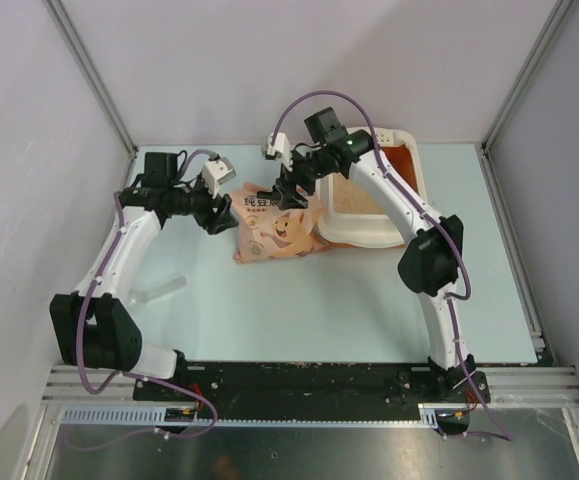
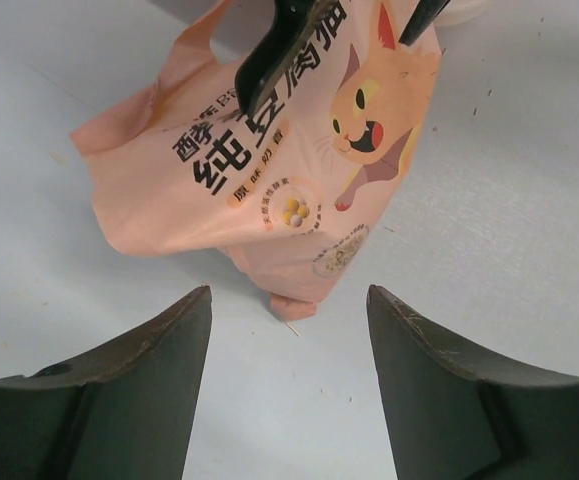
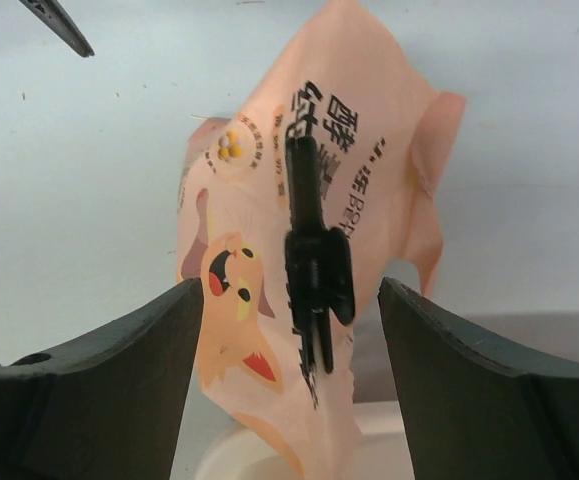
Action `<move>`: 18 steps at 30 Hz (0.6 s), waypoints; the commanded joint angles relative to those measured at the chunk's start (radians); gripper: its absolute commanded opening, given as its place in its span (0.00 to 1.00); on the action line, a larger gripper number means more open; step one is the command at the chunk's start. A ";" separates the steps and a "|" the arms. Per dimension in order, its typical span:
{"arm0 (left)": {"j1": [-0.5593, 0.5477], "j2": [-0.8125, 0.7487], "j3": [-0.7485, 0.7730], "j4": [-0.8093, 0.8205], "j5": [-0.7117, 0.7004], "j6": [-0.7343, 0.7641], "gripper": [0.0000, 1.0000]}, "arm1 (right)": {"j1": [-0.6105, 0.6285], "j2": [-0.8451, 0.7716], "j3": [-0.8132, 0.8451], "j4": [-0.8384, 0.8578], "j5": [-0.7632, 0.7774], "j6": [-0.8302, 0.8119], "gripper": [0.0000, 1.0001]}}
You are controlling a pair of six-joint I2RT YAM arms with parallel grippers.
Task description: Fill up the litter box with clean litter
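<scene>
Left gripper (image 2: 289,292) and right gripper (image 3: 289,284) spread open near one litter bag (image 2: 269,170) with one clip (image 3: 317,265). One litter box (image 1: 354,238), far edge of table (image 1: 319,310)

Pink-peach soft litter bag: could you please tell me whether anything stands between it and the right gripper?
Only a small black clip, clamped on the pink-peach bag, directly ahead of the open right gripper; nothing else visible.

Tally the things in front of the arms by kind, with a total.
Litter box: 1
Litter bag: 1
Black clip: 1
White cylinder: 1
Total: 4
</scene>
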 commanded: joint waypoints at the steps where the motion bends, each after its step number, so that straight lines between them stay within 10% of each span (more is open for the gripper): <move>1: -0.001 -0.065 -0.027 0.041 -0.003 -0.053 0.68 | 0.011 -0.012 0.039 0.001 0.003 -0.041 0.75; 8: -0.001 -0.079 -0.058 0.054 0.006 -0.065 0.68 | 0.014 -0.012 0.027 0.056 0.020 -0.021 0.50; 12: -0.001 -0.067 -0.053 0.065 0.020 -0.076 0.67 | 0.011 -0.036 0.021 0.081 -0.001 -0.013 0.07; 18: -0.003 -0.045 -0.052 0.077 0.052 -0.099 0.67 | -0.029 -0.189 -0.074 0.202 -0.052 0.117 0.00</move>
